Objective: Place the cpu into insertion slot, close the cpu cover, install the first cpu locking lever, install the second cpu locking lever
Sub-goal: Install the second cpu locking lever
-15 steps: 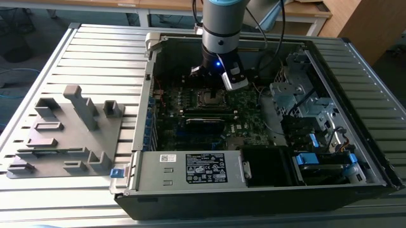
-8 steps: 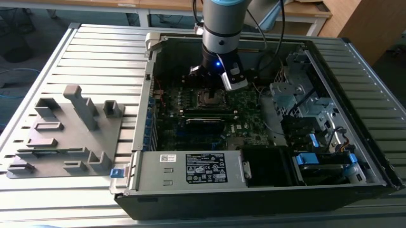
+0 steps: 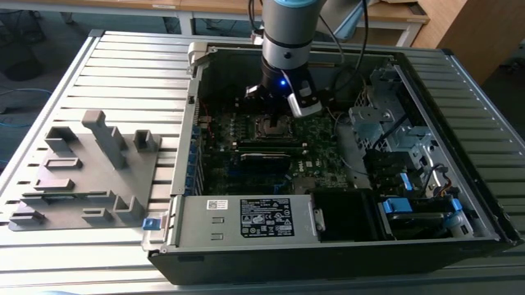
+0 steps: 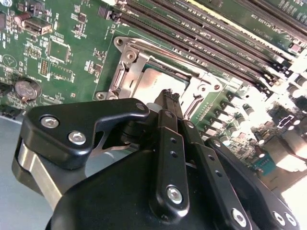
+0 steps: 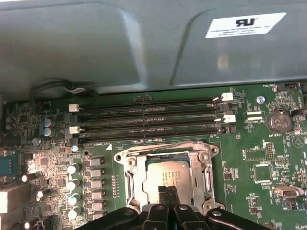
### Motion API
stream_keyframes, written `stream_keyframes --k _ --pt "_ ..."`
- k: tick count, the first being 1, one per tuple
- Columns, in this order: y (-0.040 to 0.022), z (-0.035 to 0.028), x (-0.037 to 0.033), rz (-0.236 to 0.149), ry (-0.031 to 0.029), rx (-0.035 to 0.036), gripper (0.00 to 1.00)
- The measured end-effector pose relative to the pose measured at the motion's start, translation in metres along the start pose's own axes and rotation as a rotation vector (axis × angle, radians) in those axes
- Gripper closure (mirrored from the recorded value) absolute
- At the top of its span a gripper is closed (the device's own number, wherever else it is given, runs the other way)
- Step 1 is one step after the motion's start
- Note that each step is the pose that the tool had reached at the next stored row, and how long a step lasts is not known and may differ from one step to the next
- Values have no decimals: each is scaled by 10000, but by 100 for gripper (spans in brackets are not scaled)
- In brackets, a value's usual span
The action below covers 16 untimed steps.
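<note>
The insertion slot (image 3: 274, 126) sits in the green board inside the open computer case. In the first wrist view the cpu (image 5: 171, 171) lies in the slot, its dull silver top showing through the cut-out of the cpu cover (image 5: 135, 181), which lies flat around it. A thin wire lever (image 5: 163, 143) runs along the socket's far edge. My gripper (image 5: 168, 193) is shut with nothing between its fingers, the tips hovering at the near edge of the cpu. In the second wrist view the gripper (image 4: 168, 97) covers part of the cpu (image 4: 157, 78).
Long black memory slots (image 5: 148, 120) run beside the socket, with a row of capacitors (image 5: 73, 183) and a coin battery (image 5: 278, 120) nearby. The grey case wall (image 5: 96, 43) rises behind. A grey fixture tray (image 3: 82, 172) stands at the exterior view's left, and a drive cage (image 3: 394, 135) on the right.
</note>
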<state>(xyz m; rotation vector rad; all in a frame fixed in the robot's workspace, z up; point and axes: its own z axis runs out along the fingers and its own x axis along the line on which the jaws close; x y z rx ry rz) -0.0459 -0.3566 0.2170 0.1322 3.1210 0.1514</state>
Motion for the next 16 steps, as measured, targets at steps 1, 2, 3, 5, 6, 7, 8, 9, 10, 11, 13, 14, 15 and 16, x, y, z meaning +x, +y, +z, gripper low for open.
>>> stream_keyframes --k 1,2,3,5,6,7,8,9,10,11,13,14,15,16 --pt "1 1 0 -95 8 -3 89" --pt "6 3 0 -166 13 -5 89" --pt "12 3 1 -190 17 -3 89" --pt "16 3 -1 -193 18 -3 89" --pt "17 3 -4 -192 18 -4 89" --pt "17 4 -8 -191 18 -4 89" --pt "18 4 -15 -191 18 -3 89" --pt "19 4 -25 -192 18 -3 89" --pt "20 4 -32 -191 19 -3 89" --pt "20 4 -32 -192 18 -3 89" --pt "20 4 -38 -191 18 -3 89" --pt "21 4 -43 -191 18 -3 89" --pt "21 5 -43 -191 18 -4 89" --pt "21 4 -43 -191 18 -3 89"
